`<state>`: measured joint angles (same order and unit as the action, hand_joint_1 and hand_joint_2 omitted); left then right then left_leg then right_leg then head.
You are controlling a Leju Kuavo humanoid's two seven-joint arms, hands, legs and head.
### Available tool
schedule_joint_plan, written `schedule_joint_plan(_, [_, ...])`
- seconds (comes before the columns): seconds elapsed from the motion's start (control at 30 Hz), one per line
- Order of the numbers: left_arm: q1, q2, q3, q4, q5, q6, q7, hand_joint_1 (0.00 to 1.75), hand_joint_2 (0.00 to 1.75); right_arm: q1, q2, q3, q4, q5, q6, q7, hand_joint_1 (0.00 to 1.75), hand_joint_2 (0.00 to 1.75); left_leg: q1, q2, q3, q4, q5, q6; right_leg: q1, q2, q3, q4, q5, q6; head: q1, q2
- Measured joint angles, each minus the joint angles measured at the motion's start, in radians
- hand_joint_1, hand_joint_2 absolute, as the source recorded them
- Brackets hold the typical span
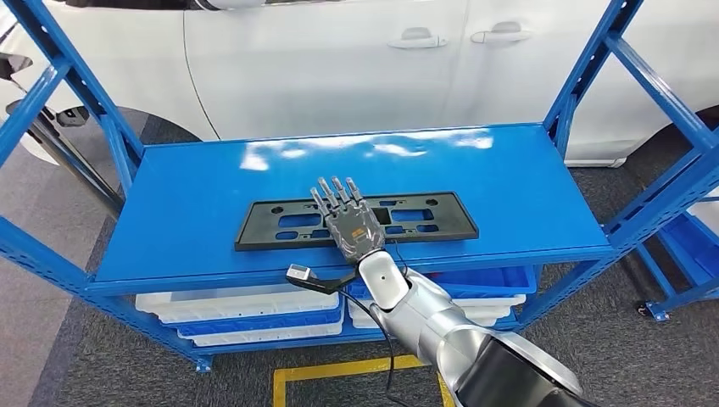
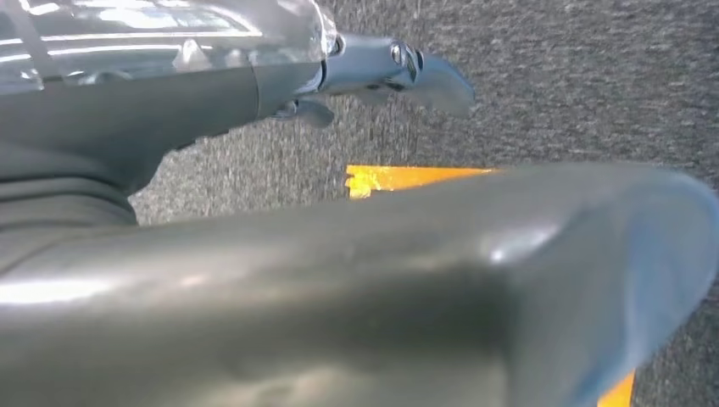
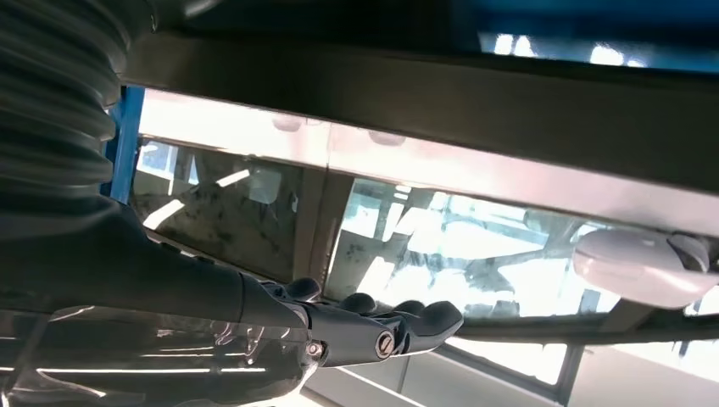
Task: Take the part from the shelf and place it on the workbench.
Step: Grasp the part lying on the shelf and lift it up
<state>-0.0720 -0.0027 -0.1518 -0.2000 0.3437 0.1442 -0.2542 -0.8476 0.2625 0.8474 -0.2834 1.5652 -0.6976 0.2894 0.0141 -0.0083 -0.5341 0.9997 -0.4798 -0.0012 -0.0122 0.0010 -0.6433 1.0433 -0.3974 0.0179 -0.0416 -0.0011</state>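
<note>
One flat black plate (image 1: 356, 220) lies across the middle of the frame on the blue shelf (image 1: 195, 195), near its front edge. We see our right hand (image 1: 349, 219) held above it, fingers stretched out straight, not yet closed around anything. Our left hand (image 2: 386, 72) hangs over the carpet, its grip unclear to us. We judge the plate too flat to grasp from above; pressing down could push it off the edge.
</note>
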Motion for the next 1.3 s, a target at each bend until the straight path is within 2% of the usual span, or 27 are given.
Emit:
schedule_joint_plan(0.07, [-0.003, 0.000, 0.000, 0.000, 0.000, -0.001, -0.002, 0.00, 0.00, -0.001, 0.001, 0.005, 0.000, 0.000, 0.006, -0.002, 0.00, 1.75, 0.000, 0.000, 0.001, 0.000, -0.002, -0.007, 0.002, 0.002, 0.003, -0.009, -0.008, -0.008, 0.000, 0.000])
schedule_joint_plan(0.13, [-0.007, -0.001, 0.001, 0.000, 0.000, -0.003, -0.009, 0.00, 0.00, -0.007, 0.008, 0.017, 0.000, -0.001, 0.053, -0.010, 0.87, 1.75, 0.004, 0.002, -0.034, 0.077, -0.044, -0.024, 0.003, 0.004, 0.019, -0.024, -0.021, -0.031, 0.000, 0.000])
schedule_joint_plan(0.2, [-0.008, -0.003, 0.004, 0.000, 0.001, -0.004, -0.019, 0.00, 0.00, -0.011, 0.016, 0.024, 0.000, -0.002, 0.123, -0.021, 1.75, 1.75, 0.007, 0.004, -0.115, 0.228, -0.104, -0.037, 0.003, 0.004, 0.035, -0.031, -0.030, -0.049, 0.000, 0.000])
schedule_joint_plan(0.23, [-0.007, -0.003, 0.005, 0.000, 0.001, -0.004, -0.022, 0.00, 0.00, -0.010, 0.018, 0.024, 0.001, -0.002, 0.151, -0.025, 1.75, 1.75, 0.007, 0.004, -0.151, 0.282, -0.114, -0.037, 0.005, 0.005, 0.039, -0.031, -0.034, -0.050, 0.000, 0.000])
schedule_joint_plan(0.27, [-0.006, -0.003, 0.007, 0.000, 0.002, -0.004, -0.024, 0.00, 0.00, -0.009, 0.019, 0.024, 0.002, -0.003, 0.174, -0.028, 1.75, 1.75, 0.007, 0.004, -0.174, 0.304, -0.106, -0.037, 0.007, 0.006, 0.043, -0.031, -0.037, -0.051, 0.000, 0.000])
schedule_joint_plan(0.3, [-0.005, -0.003, 0.008, 0.000, 0.002, -0.004, -0.025, 0.00, 0.00, -0.009, 0.021, 0.024, 0.003, -0.004, 0.197, -0.031, 1.75, 1.75, 0.006, 0.004, -0.177, 0.287, -0.077, -0.034, 0.009, 0.007, 0.049, -0.031, -0.041, -0.052, 0.000, 0.000])
schedule_joint_plan(0.37, [-0.005, -0.003, 0.013, 0.000, 0.003, -0.003, -0.025, 0.00, 0.00, -0.010, 0.027, 0.024, 0.004, -0.004, 0.238, -0.035, 1.75, 1.75, 0.004, 0.004, -0.135, 0.162, 0.013, -0.023, 0.012, 0.009, 0.062, -0.031, -0.050, -0.049, 0.000, 0.000])
schedule_joint_plan(0.4, [-0.006, -0.003, 0.016, 0.000, 0.004, -0.003, -0.026, 0.00, 0.00, -0.011, 0.031, 0.024, 0.004, -0.004, 0.258, -0.036, 1.75, 1.75, 0.001, 0.004, -0.107, 0.094, 0.045, -0.016, 0.015, 0.011, 0.066, -0.029, -0.054, -0.046, 0.000, 0.000])
schedule_joint_plan(0.43, [-0.007, -0.003, 0.020, 0.000, 0.004, -0.002, -0.028, 0.00, 0.00, -0.013, 0.035, 0.024, 0.004, -0.004, 0.277, -0.036, 1.75, 1.75, -0.002, 0.004, -0.089, 0.047, 0.063, -0.010, 0.017, 0.012, 0.067, -0.028, -0.058, -0.041, 0.000, 0.000])
schedule_joint_plan(0.47, [-0.008, -0.003, 0.023, 0.000, 0.004, -0.001, -0.029, 0.00, 0.00, -0.015, 0.037, 0.024, 0.004, -0.004, 0.292, -0.036, 1.75, 1.75, -0.005, 0.003, -0.079, 0.022, 0.066, -0.004, 0.018, 0.013, 0.067, -0.027, -0.061, -0.036, 0.000, 0.000])
schedule_joint_plan(0.57, [-0.009, -0.006, 0.027, 0.000, 0.003, -0.005, -0.035, 0.00, 0.00, -0.019, 0.040, 0.024, 0.004, -0.004, 0.314, -0.031, 1.75, 1.75, -0.004, 0.003, -0.073, 0.010, 0.064, 0.008, 0.018, 0.012, 0.066, -0.022, -0.071, -0.019, 0.000, 0.000])
schedule_joint_plan(0.63, [-0.009, -0.009, 0.028, 0.000, 0.002, -0.016, -0.044, 0.00, 0.00, -0.022, 0.039, 0.024, 0.004, -0.004, 0.319, -0.028, 1.75, 1.75, 0.000, 0.004, -0.069, 0.002, 0.067, 0.017, 0.016, 0.010, 0.037, 0.043, -0.111, -0.009, 0.000, 0.000])
schedule_joint_plan(0.7, [-0.010, -0.009, 0.029, 0.000, 0.000, -0.029, -0.059, 0.00, 0.87, -0.023, 0.038, 0.024, 0.005, -0.004, 0.322, -0.027, 1.75, 1.75, 0.000, 0.004, -0.069, 0.002, 0.066, 0.021, 0.011, 0.009, -0.027, 0.172, -0.170, -0.002, 0.000, 0.000])
schedule_joint_plan(0.73, [-0.010, -0.009, 0.030, 0.000, -0.002, -0.035, -0.069, 0.00, 1.31, -0.022, 0.037, 0.024, 0.005, -0.004, 0.321, -0.027, 1.75, 1.75, -0.001, 0.004, -0.069, 0.003, 0.065, 0.022, 0.010, 0.009, -0.058, 0.227, -0.186, 0.001, 0.000, 0.000])
schedule_joint_plan(0.77, [-0.009, -0.009, 0.030, 0.000, -0.004, -0.041, -0.081, 0.00, 1.75, -0.021, 0.036, 0.023, 0.005, -0.005, 0.319, -0.027, 1.75, 1.75, -0.001, 0.004, -0.068, 0.004, 0.063, 0.022, 0.008, 0.009, -0.074, 0.250, -0.182, 0.003, 0.000, 0.000])
schedule_joint_plan(0.8, [-0.009, -0.009, 0.029, 0.000, -0.007, -0.046, -0.094, 0.00, 1.75, -0.021, 0.036, 0.022, 0.006, -0.005, 0.316, -0.027, 1.75, 1.75, -0.001, 0.003, -0.067, 0.006, 0.061, 0.022, 0.007, 0.008, -0.072, 0.236, -0.160, 0.003, 0.000, 0.000])
schedule_joint_plan(0.87, [-0.009, -0.010, 0.029, 0.000, -0.013, -0.051, -0.113, 0.00, 1.75, -0.022, 0.034, 0.016, 0.006, -0.011, 0.298, -0.031, 1.75, 1.75, -0.001, 0.001, -0.064, 0.011, 0.055, 0.018, 0.006, 0.006, -0.021, 0.110, -0.086, -0.002, 0.000, 0.000])
schedule_joint_plan(0.9, [-0.009, -0.010, 0.030, 0.000, -0.016, -0.051, -0.117, 0.00, 1.75, -0.023, 0.034, 0.010, 0.005, -0.018, 0.280, -0.035, 1.75, 1.75, -0.003, 0.001, -0.064, 0.015, 0.052, 0.014, 0.008, 0.005, 0.006, 0.048, -0.060, -0.006, 0.000, 0.000])
schedule_joint_plan(0.93, [-0.009, -0.010, 0.030, 0.000, -0.018, -0.051, -0.119, 0.00, 1.75, -0.023, 0.034, 0.001, 0.003, -0.028, 0.251, -0.041, 1.75, 1.75, -0.004, 0.000, -0.065, 0.017, 0.050, 0.010, 0.009, 0.005, 0.024, 0.005, -0.045, -0.010, 0.000, 0.000])
schedule_joint_plan(1.03, [-0.008, -0.009, 0.034, 0.000, -0.020, -0.045, -0.109, 0.00, 1.75, -0.026, 0.033, -0.042, -0.013, -0.070, 0.144, -0.072, 1.75, 1.75, -0.006, 0.000, -0.066, 0.018, 0.047, -0.005, 0.011, 0.008, 0.030, -0.017, -0.042, -0.025, 0.000, 0.000])
schedule_joint_plan(1.1, [-0.009, -0.008, 0.037, 0.000, -0.020, -0.040, -0.102, 0.00, 1.75, -0.032, 0.033, -0.073, -0.037, -0.100, 0.083, -0.102, 1.75, 1.75, -0.003, 0.001, -0.075, 0.038, 0.030, -0.016, 0.008, 0.008, 0.035, -0.025, -0.038, -0.036, 0.000, 0.000])
schedule_joint_plan(1.13, [-0.010, -0.008, 0.039, 0.000, -0.020, -0.039, -0.099, 0.00, 1.75, -0.035, 0.033, -0.090, -0.055, -0.113, 0.057, -0.118, 1.75, 1.75, -0.002, 0.002, -0.090, 0.074, 0.009, -0.020, 0.006, 0.007, 0.037, -0.029, -0.037, -0.041, 0.000, 0.000])
schedule_joint_plan(1.2, [-0.009, -0.008, 0.046, 0.000, -0.020, -0.039, -0.095, 0.00, 1.75, -0.035, 0.031, -0.127, -0.111, -0.135, 0.023, -0.161, 1.75, 1.75, 0.001, 0.003, -0.149, 0.199, -0.051, -0.027, 0.007, 0.006, 0.039, -0.029, -0.039, -0.047, 0.000, 0.000])
schedule_joint_plan(1.23, [-0.009, -0.008, 0.050, 0.000, -0.019, -0.039, -0.094, 0.00, 1.75, -0.027, 0.029, -0.151, -0.154, -0.154, 0.013, -0.201, 1.75, 1.75, 0.002, 0.003, -0.179, 0.260, -0.073, -0.030, 0.007, 0.006, 0.040, -0.029, -0.040, -0.049, 0.000, 0.000])
schedule_joint_plan(1.27, [-0.008, -0.008, 0.054, 0.000, -0.018, -0.039, -0.097, 0.00, 1.75, -0.009, 0.026, -0.179, -0.209, -0.188, 0.009, -0.262, 1.75, 1.75, 0.002, 0.003, -0.198, 0.295, -0.078, -0.031, 0.008, 0.006, 0.042, -0.029, -0.042, -0.049, 0.000, 0.000])
schedule_joint_plan(1.3, [-0.007, -0.008, 0.058, 0.000, -0.016, -0.040, -0.104, 0.00, 1.75, 0.018, 0.023, -0.214, -0.282, -0.249, 0.009, -0.349, 1.75, 1.75, 0.002, 0.003, -0.198, 0.292, -0.063, -0.032, 0.008, 0.007, 0.044, -0.028, -0.044, -0.048, 0.000, 0.000])
